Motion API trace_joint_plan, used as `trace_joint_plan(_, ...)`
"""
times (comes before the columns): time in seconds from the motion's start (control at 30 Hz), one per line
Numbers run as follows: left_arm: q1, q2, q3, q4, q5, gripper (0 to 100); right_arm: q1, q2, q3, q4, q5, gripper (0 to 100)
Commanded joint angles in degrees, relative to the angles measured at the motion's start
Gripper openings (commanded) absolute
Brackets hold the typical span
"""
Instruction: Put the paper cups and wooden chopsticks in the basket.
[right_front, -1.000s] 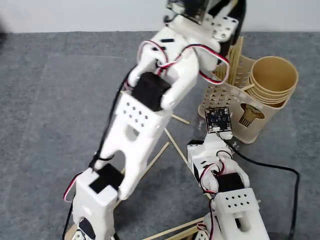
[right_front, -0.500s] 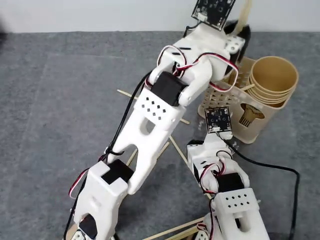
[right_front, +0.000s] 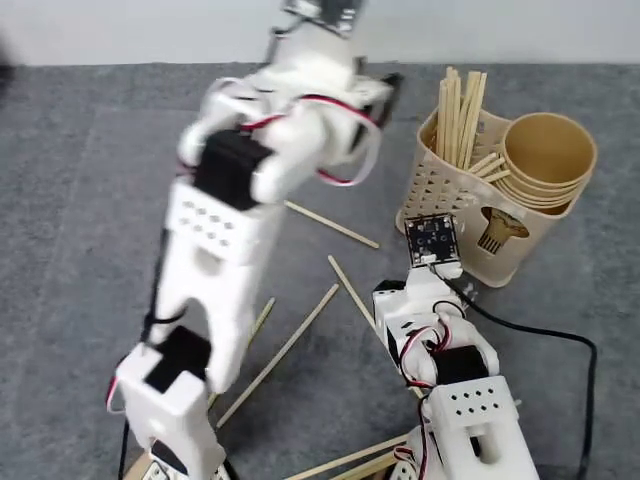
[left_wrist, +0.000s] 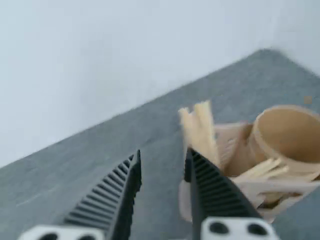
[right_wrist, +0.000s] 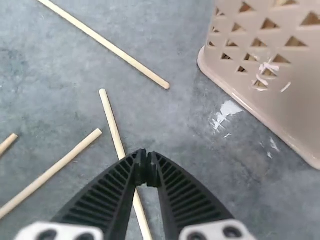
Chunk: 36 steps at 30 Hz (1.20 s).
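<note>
The beige basket (right_front: 450, 195) stands at the right of the mat, with a bundle of wooden chopsticks (right_front: 457, 112) upright in it and stacked paper cups (right_front: 545, 160) beside them. The left arm (right_front: 270, 150) rises to the left of the basket. My left gripper (left_wrist: 161, 167) is open and empty, above the mat, with the basket (left_wrist: 235, 150) beyond it. My right gripper (right_wrist: 146, 167) is shut, its tips over a loose chopstick (right_wrist: 119, 142) on the mat, just short of the basket's wall (right_wrist: 265, 65). The right arm (right_front: 435, 330) sits below the basket.
Several loose chopsticks lie on the grey mat: one (right_front: 330, 224) near the basket's left side, one (right_front: 350, 290) by the right arm, a long one (right_front: 280, 355) lower down, and more (right_front: 345, 460) at the front edge. A black cable (right_front: 560, 340) runs on the right.
The left arm has swung left, away from above the basket, uncovering the chopsticks standing in it. The chopstick raised at its gripper earlier is gone from it. The right arm kept still.
</note>
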Motion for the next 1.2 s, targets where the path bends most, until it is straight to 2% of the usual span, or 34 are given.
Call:
trace_joint_plan(0.0,-5.7,-5.5,-1.6,8.5,-4.0,2,0.0,-0.7,-0.6,-0.3,1.8,1.2)
trace_joint_plan(0.1,-9.8,-6.7,-0.7,13.6,-6.7,1,0.0,-0.7,-2.5,2.5,1.8,1.2)
trace_joint_plan(0.23,-16.6,-11.3,7.6,13.4,-7.2,1,0.0,-0.6,-8.6,11.6,5.5,1.3)
trace_joint_plan(0.43,-21.8,-23.1,24.0,13.1,-12.0,1,-2.1,-0.6,-13.9,23.0,8.5,7.5)
trace_joint_plan(0.63,-27.4,-33.6,42.1,11.7,-13.5,1,-7.6,0.4,-14.4,24.3,9.9,8.0)
trace_joint_plan(0.8,-32.8,-39.5,61.0,3.5,-14.9,1,-10.4,11.0,-20.2,24.3,9.6,8.1)
trace_joint_plan(0.9,-36.0,-43.3,71.6,-2.7,-16.4,1,-10.5,20.9,-25.8,24.2,9.5,12.5)
trace_joint_plan(1.0,-37.5,-47.6,81.4,-8.0,-18.3,1,-10.5,31.4,-31.2,24.0,9.8,17.4)
trace_joint_plan(1.17,-38.8,-55.6,96.2,-15.8,-18.7,1,-10.4,48.3,-39.5,20.8,9.9,17.7)
